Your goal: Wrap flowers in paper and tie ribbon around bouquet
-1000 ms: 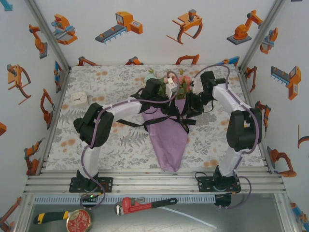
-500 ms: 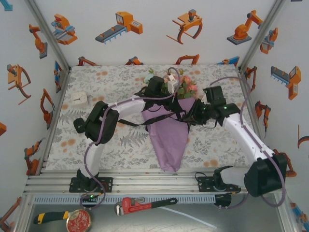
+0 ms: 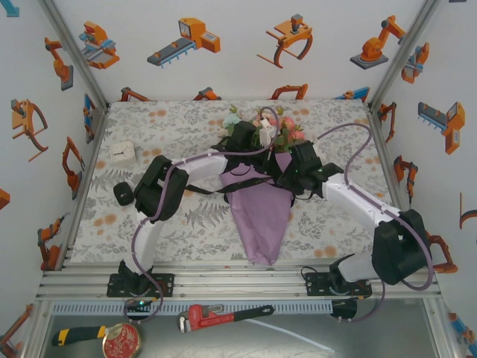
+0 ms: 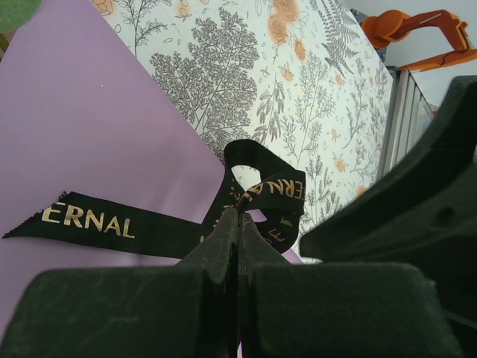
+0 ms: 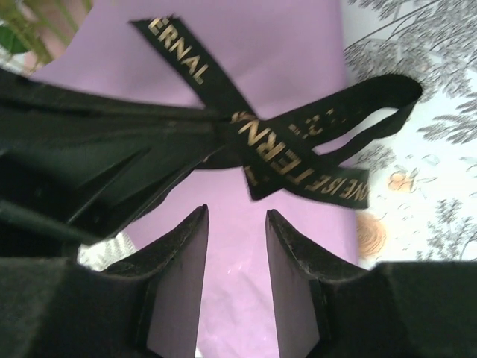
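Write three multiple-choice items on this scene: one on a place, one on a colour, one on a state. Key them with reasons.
1. The flowers sit at which end of the paper cone? A) far B) near C) left
2. The ribbon has lettering in: A) red B) gold C) blue
3. The right gripper is: A) shut on ribbon B) shut on paper C) open
Key: 1 A, blooms top the cone's far end; 2 B, gold letters on black; 3 C, its fingers stand apart, gripping nothing.
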Controlling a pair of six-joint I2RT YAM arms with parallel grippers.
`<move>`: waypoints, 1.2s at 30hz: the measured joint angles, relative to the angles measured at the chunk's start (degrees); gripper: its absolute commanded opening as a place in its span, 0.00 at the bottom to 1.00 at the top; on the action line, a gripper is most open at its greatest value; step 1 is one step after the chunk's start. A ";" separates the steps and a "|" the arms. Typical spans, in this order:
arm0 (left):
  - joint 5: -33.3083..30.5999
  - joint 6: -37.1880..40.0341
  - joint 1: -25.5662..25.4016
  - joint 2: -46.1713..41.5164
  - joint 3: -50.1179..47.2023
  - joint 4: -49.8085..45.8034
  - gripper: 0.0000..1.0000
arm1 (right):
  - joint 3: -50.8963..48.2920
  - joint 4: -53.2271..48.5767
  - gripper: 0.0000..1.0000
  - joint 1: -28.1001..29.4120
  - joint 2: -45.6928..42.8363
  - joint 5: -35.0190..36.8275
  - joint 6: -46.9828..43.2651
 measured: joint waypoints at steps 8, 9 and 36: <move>-0.02 -0.90 0.00 0.39 0.44 0.13 0.00 | 1.20 1.18 0.30 0.00 3.67 5.64 -0.39; -0.02 -0.98 0.00 0.55 0.52 0.15 0.00 | 1.22 1.70 0.25 0.00 4.15 5.81 -0.52; -0.92 -0.87 0.39 1.05 0.48 -0.31 0.06 | -0.15 -5.60 0.00 -6.64 -28.15 -12.24 -20.65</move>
